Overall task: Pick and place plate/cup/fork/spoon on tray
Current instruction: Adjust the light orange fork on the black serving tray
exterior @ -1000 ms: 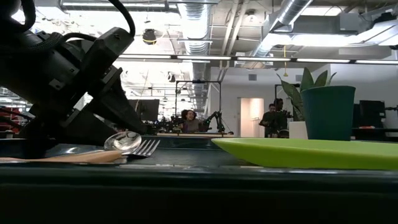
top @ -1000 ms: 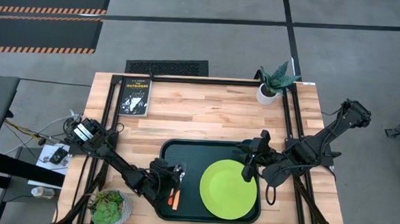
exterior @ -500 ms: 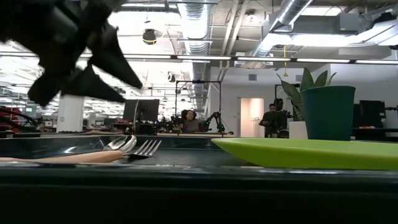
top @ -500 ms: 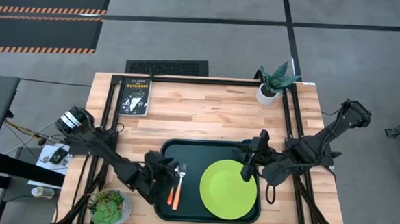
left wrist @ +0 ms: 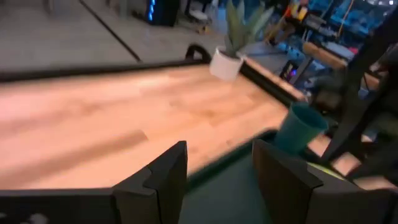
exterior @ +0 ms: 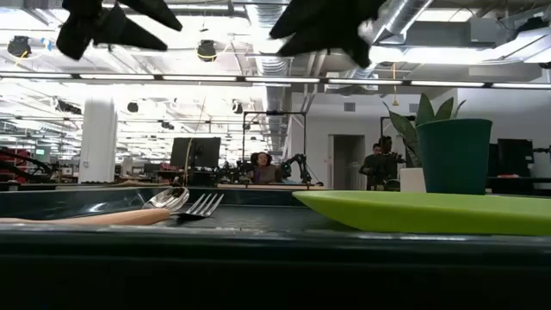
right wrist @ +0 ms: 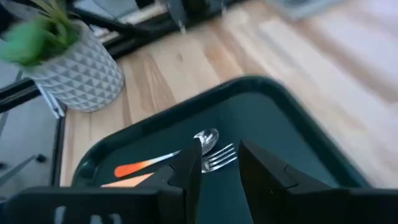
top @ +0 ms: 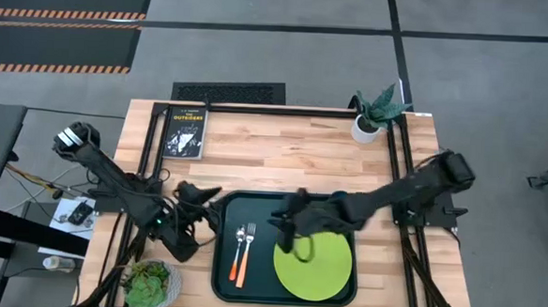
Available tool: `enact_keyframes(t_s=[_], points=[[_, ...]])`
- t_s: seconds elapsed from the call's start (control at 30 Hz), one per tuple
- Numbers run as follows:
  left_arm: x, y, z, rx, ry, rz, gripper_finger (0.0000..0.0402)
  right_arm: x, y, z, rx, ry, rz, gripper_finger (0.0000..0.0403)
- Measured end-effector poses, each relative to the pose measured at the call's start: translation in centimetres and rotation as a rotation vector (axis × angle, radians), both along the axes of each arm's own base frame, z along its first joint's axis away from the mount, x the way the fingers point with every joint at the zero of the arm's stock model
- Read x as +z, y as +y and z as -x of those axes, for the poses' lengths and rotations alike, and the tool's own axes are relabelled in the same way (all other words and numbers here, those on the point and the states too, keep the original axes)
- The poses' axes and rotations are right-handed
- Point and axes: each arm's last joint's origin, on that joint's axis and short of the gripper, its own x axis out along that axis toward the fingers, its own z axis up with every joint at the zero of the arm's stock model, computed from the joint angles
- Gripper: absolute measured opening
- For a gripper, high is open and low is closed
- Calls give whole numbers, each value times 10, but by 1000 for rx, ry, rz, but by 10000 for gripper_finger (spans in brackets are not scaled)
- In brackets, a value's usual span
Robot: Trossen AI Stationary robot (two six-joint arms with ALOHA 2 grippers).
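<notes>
The left tool [top: 204, 206] hangs in the air just off the left rim of the large dark green rectangular tray [top: 262, 202], its two dark fingers [left wrist: 163, 180] standing apart with nothing between them. The right tool [top: 282, 226] reaches in over the middle of the tray, above the bare floor between the cutlery and the plate; its fingers [right wrist: 266, 174] also stand apart and carry nothing.

On the tray's left part lie the small spoon with a silver bowl and red-orange handle [top: 237, 259] and the small fork with silver tines and a yellow-orange handle [top: 246, 255], side by side, heads toward the far rim. The flat round lime-green plate [top: 324, 274] fills the tray's right part, reaching close to the near-right corner. The small dark teal-green cylindrical cup [exterior: 455, 155] stands upright at the plate's far side in the low view; the left wrist view puts it by the tray's far-right corner, though whether its base sits on the plate or beside it cannot be told, since the right arm covers it from above.

As far as this shows, all four pieces are already on the tray and both tools are free, so the placing looks finished; yet the right arm is still reaching in toward the spoon and fork. The wooden table [top: 283, 154] otherwise carries a black book [top: 184, 132] at its far-left corner, a white pot with a plant [top: 367, 125] at the far-right corner, and a patterned pot with a succulent [top: 152, 283] at the near-left corner.
</notes>
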Motion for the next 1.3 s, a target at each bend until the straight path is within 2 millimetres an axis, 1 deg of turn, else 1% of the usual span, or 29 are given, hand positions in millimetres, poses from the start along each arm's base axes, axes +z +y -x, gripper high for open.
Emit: enact_keyframes(t_s=[0.13, 0.2, 0.27, 0.4, 0.47, 0.63, 0.73, 0.8, 0.9, 0.97, 1.1, 1.2, 1.3], points=[[15, 11, 13, 23, -14, -60, 169, -28, -9, -35, 48, 86, -29, 129], [21, 15, 17, 28, -19, -77, 169, -41, -10, -50, 91, 132, -14, 129], [24, 18, 21, 27, -13, -92, 169, -50, -9, -65, 120, 152, -8, 129], [26, 20, 23, 24, -4, -104, 169, -67, -8, -85, 178, 223, 19, 129], [25, 20, 24, 25, 9, -118, 169, -74, -3, -90, 246, 257, 53, 129], [23, 26, 25, 52, 28, -130, 169, -73, 19, -104, 386, 233, 154, 127], [22, 28, 25, 62, 39, -135, 169, -78, 31, -111, 454, 237, 179, 122], [22, 30, 24, 66, 55, -133, 169, -82, 36, -120, 480, 217, 189, 119], [21, 33, 23, 73, 68, -128, 169, -95, 42, -127, 525, 241, 177, 116], [21, 35, 23, 79, 75, -132, 169, -101, 46, -130, 562, 252, 150, 116], [20, 38, 22, 94, 91, -134, 169, -101, 47, -136, 598, 229, 115, 116], [20, 40, 21, 97, 98, -126, 169, -107, 46, -132, 604, 299, 113, 116], [20, 41, 21, 99, 103, -119, 169, -110, 45, -128, 610, 340, 118, 116]])
